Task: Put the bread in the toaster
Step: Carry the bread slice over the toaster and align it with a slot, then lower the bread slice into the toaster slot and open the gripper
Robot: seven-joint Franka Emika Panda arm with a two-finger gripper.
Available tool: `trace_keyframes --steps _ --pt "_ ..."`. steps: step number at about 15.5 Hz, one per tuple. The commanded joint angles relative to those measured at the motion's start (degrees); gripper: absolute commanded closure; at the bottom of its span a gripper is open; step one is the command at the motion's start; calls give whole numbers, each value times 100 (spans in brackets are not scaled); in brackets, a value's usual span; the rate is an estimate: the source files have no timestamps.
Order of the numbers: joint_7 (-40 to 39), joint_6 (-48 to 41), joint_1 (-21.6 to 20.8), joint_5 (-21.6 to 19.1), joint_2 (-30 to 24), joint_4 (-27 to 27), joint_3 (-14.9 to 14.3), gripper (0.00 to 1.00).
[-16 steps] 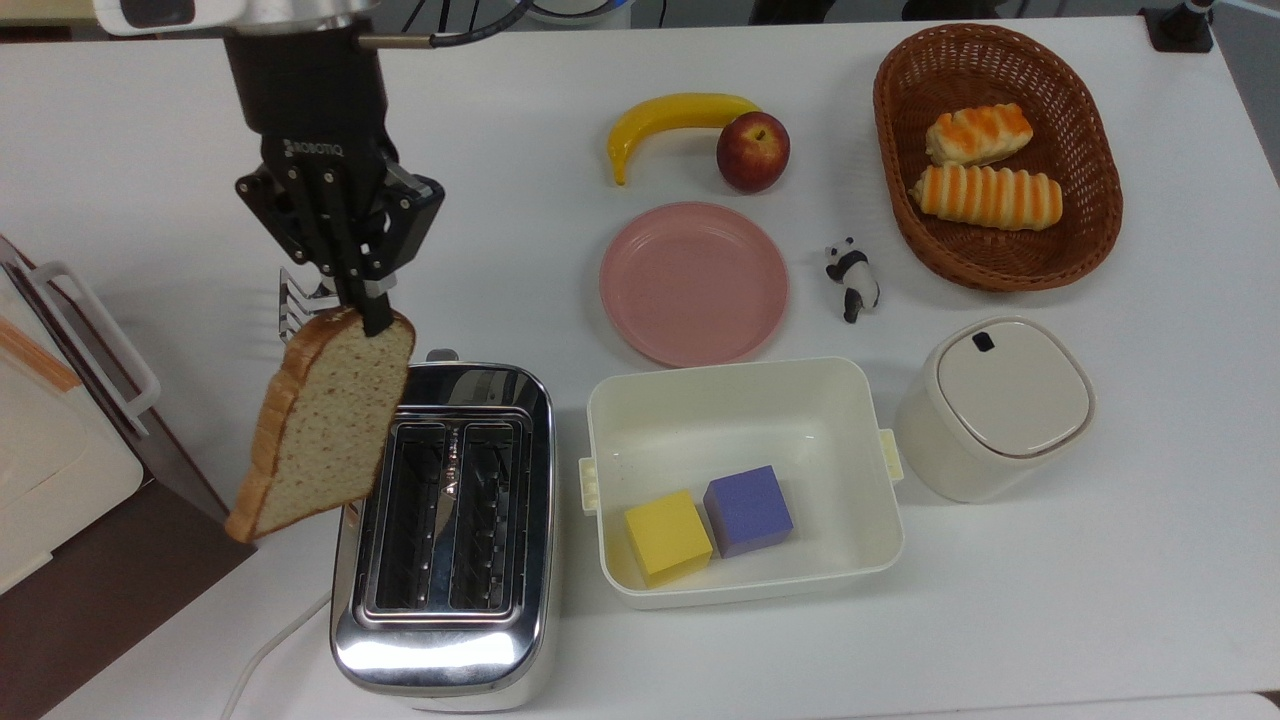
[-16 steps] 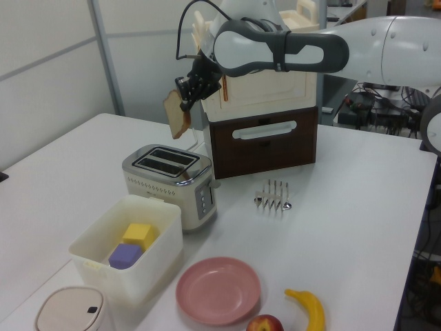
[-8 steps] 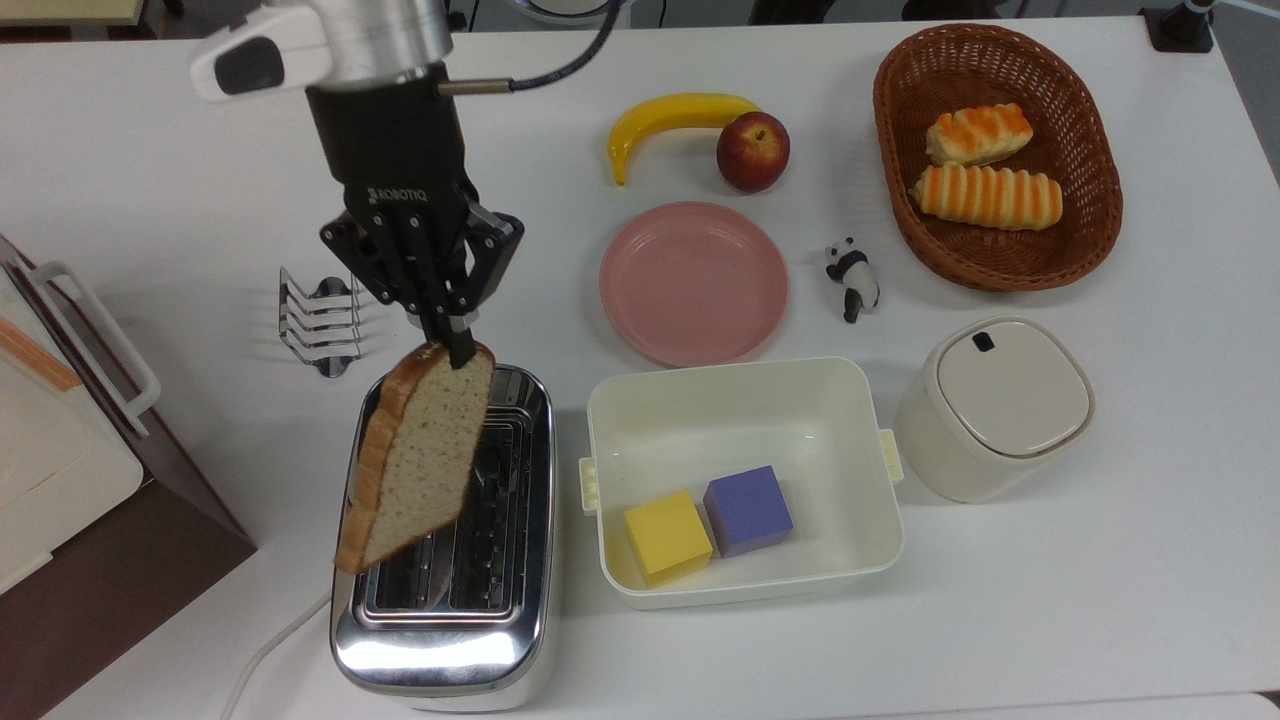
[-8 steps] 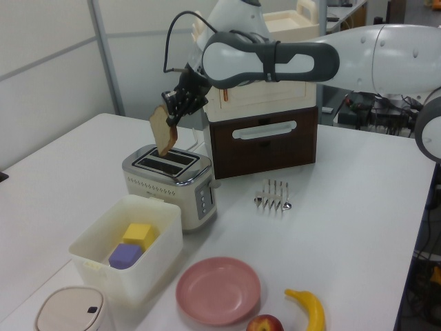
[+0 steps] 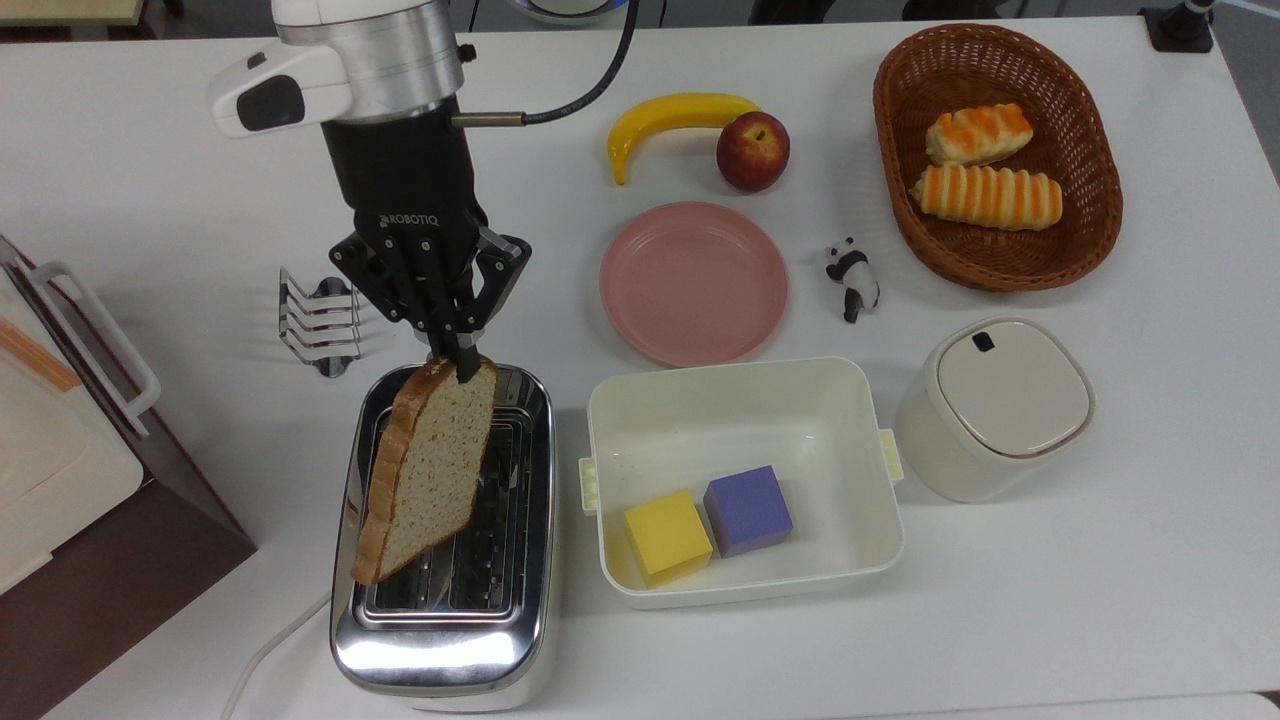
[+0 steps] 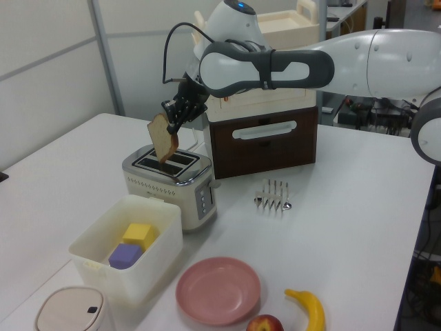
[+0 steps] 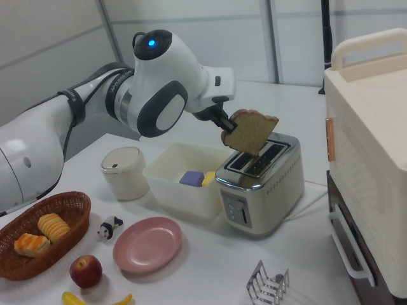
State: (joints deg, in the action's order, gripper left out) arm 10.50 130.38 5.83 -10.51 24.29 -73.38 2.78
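Note:
A slice of speckled tan bread (image 5: 428, 470) with a brown crust hangs by its rounded top from my gripper (image 5: 462, 360), which is shut on it. The slice is tilted and hovers just above the slots of the chrome toaster (image 5: 445, 640). In the left view the bread (image 6: 162, 138) sits right over the toaster (image 6: 172, 181), its lower edge close to the slots. The right view shows the bread (image 7: 250, 133) above the toaster (image 7: 261, 184), with the gripper (image 7: 227, 121) pinching its crust.
A wire toast rack (image 5: 318, 322) stands at the top view's left of the toaster. A white tub (image 5: 742, 400) with a yellow and a purple cube lies at the toaster's right in the top view. A pink plate (image 5: 694, 282), banana (image 5: 672, 118), apple (image 5: 752, 150), basket (image 5: 995, 260) of rolls and a brown drawer unit (image 5: 60, 520) surround them.
My gripper carried the bread from beside the toaster toward the top view's right, bringing it over the slots, and the slice has come lower.

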Motion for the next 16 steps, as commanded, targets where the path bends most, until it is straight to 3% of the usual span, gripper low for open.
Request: trace_keyframes --steps 1,10,16 --pt "-118 -126 -12 85 -135 -159 -84 100" --pt "-434 -144 -64 137 -126 -554 -40 100" --pt "-382 -381 -135 76 -153 -511 -32 100"
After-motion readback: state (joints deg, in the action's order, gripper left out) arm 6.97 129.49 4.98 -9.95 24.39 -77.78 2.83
